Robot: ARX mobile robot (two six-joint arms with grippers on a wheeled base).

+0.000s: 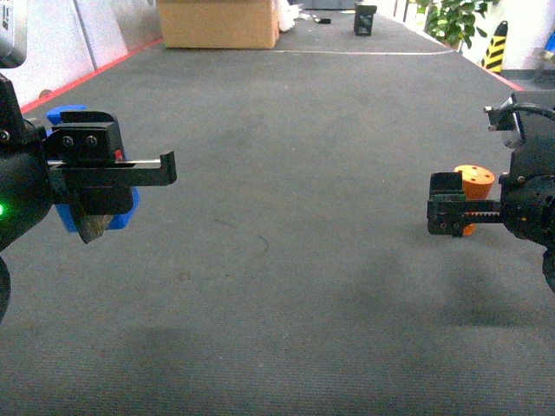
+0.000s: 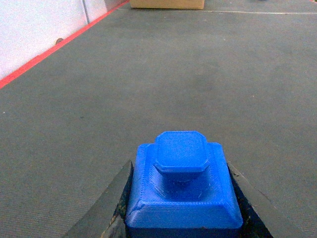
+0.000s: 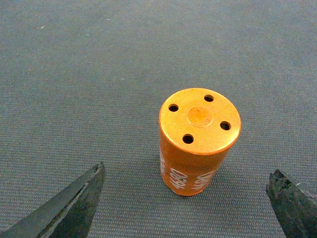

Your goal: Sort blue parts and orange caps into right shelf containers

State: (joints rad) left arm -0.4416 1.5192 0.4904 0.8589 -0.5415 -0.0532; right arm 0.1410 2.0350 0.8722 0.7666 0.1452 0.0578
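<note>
Soft, even indoor light; faint broad shadows darken the grey carpet (image 1: 286,217) toward the bottom. The head view looks slightly hazy, perhaps overexposed at far top.

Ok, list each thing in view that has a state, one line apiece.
Left pincer: shut on the blue part.
Blue part: held upright between the fingers, stepped top up.
Right pincer: open, fingers wide apart.
Orange cap: apart from both fingers; holed face visible; whether it stands on the carpet cannot be told.
</note>
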